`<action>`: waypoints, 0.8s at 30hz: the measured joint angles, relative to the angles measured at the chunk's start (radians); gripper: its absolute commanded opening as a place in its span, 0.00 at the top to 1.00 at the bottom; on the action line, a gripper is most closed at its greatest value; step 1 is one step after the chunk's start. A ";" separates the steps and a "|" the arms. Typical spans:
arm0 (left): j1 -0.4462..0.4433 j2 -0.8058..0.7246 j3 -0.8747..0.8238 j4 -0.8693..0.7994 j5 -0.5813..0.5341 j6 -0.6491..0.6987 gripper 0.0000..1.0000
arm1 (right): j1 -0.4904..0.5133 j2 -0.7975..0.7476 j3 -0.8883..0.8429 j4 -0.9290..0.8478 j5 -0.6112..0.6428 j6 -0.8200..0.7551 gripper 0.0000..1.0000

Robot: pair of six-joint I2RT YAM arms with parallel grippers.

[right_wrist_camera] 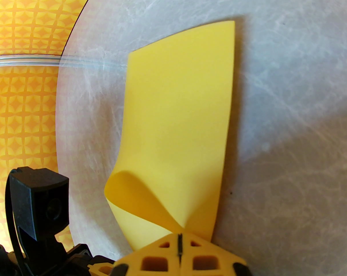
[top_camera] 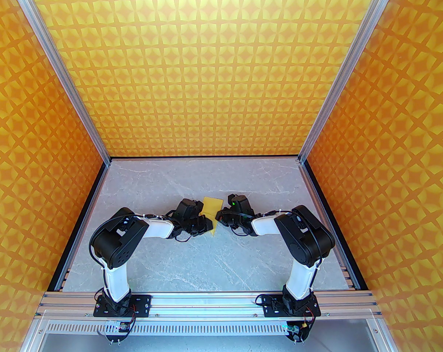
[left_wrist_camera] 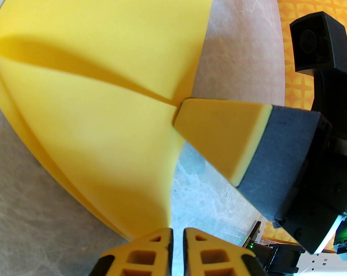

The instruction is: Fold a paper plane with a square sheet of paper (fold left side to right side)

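Note:
The square sheet of paper (top_camera: pixel 211 205) is plain yellow and lies mid-table, doubled over so that one side curls onto the other. In the right wrist view the sheet (right_wrist_camera: pixel 179 111) stretches away, and my right gripper (right_wrist_camera: pixel 179 240) is shut on its near edge where the layers meet. The left wrist view has the folded sheet (left_wrist_camera: pixel 90 111) with the right gripper (left_wrist_camera: pixel 177 111) pinching its edge. My left gripper (left_wrist_camera: pixel 177 237) hovers at the paper's near corner, its jaws a narrow slit apart with table showing between. From above, the left gripper (top_camera: pixel 205 225) and right gripper (top_camera: pixel 220 215) flank the sheet.
The grey marble tabletop (top_camera: pixel 207 262) is walled by orange star-patterned panels (top_camera: pixel 207 68) at the back and on both sides. Aluminium posts (top_camera: pixel 74 97) mark the back corners. The two wrists sit very close together over the paper.

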 measured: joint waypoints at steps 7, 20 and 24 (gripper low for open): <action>-0.008 0.000 -0.005 0.001 0.003 0.000 0.84 | 0.000 0.000 0.000 0.000 0.000 0.000 1.00; -0.032 0.000 -0.006 0.001 0.007 0.000 0.85 | 0.000 -0.002 -0.003 0.000 0.001 0.000 1.00; -0.031 0.000 -0.006 0.001 0.007 0.000 0.86 | 0.000 -0.003 -0.008 -0.001 0.002 0.000 1.00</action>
